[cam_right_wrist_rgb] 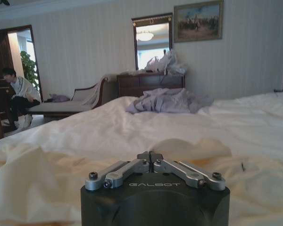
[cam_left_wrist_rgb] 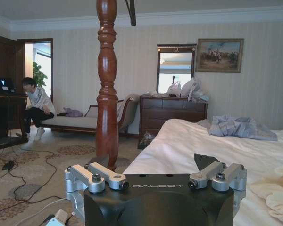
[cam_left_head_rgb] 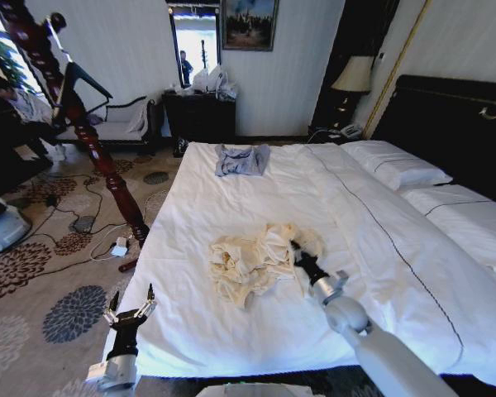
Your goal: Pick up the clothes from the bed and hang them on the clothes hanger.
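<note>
R claw [cam_left_head_rgb: 298, 248] shut empty at clothes [cam_left_head_rgb: 252, 263]

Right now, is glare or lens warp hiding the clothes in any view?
Head view: the bed glares white around the clothes, but their folds are still readable; the post bends with lens warp. Right wrist view: dim, clothes shaded at the right gripper. Left wrist view: doorway overbright.

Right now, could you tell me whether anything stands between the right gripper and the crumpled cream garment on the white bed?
Nothing visible does: the right gripper is already at the cream garment, its fingers shut.
</note>
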Available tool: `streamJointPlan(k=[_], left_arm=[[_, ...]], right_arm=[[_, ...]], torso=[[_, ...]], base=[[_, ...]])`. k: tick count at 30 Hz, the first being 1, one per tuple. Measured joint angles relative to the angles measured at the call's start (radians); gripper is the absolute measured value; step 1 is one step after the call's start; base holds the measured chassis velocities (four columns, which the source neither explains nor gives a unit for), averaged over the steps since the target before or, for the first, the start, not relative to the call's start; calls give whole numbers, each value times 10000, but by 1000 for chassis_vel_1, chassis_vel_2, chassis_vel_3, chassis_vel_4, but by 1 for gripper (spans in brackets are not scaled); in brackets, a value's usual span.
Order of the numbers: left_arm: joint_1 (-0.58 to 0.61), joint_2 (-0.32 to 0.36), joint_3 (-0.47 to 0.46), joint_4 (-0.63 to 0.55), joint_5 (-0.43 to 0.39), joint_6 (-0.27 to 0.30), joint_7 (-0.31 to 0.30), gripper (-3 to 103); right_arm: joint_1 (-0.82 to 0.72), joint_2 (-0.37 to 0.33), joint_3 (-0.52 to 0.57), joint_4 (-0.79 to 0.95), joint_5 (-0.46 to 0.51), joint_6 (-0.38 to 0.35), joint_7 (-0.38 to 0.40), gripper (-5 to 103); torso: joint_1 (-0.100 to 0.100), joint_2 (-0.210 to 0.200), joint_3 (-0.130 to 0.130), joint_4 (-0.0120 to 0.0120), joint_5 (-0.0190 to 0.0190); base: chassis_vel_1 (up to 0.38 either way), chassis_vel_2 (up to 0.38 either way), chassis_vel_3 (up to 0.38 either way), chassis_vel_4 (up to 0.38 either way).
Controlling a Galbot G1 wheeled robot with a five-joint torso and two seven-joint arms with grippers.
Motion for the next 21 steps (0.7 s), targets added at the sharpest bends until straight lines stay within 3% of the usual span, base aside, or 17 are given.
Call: streamJointPlan(k=[1, 5, 7, 9, 12, 15, 16, 20, 21], left_arm=[[0, 0, 0, 0, 0, 0, 0, 100], [30, 39, -26, 25, -24, 1, 4, 100], [30, 40, -26, 23, -25, 2, 4, 100], [16, 57, -28, -22, -25, 43, 6, 100], [-33, 71, -37, -30, -28, 70, 4, 100], [-73, 51, 6, 47, -20, 85, 3, 100], [-73, 51, 6, 47, -20, 85, 3, 100], [-150, -9, 96, 149, 83, 87, 8, 100], [-150, -9, 96, 149, 83, 87, 8, 100]], right_arm=[[0, 0, 0, 0, 0, 0, 0, -2], [-191, 308, 304, 438, 781, -171, -265, 19], [-215, 328, 357, 507, 911, -213, -255, 19], [-403, 334, 641, 731, 1089, -453, 9, 30], [-705, 255, 884, 966, 1128, -727, 338, 41], [-1399, 76, 1280, 1388, 1006, -1462, 891, 51], [-1399, 76, 1280, 1388, 1006, -1462, 891, 51], [-1884, 66, 1350, 1430, 530, -1500, 910, 73], [-1884, 66, 1350, 1430, 530, -1500, 910, 73]], torso=[[0, 0, 0, 0, 0], [-1, 1, 0, 2, -3], [-1, 0, 0, 2, -3], [0, 0, 0, 2, -1], [0, 0, 0, 0, -1], [-1, 0, 0, -2, -2], [-1, 0, 0, -2, -2], [0, 0, 0, -2, -1], [0, 0, 0, -2, -1]], base=[[0, 0, 0, 0], [0, 0, 0, 0], [0, 0, 0, 0], [0, 0, 0, 0], [0, 0, 0, 0], [0, 0, 0, 0], [0, 0, 0, 0], [0, 0, 0, 0], [0, 0, 0, 0]])
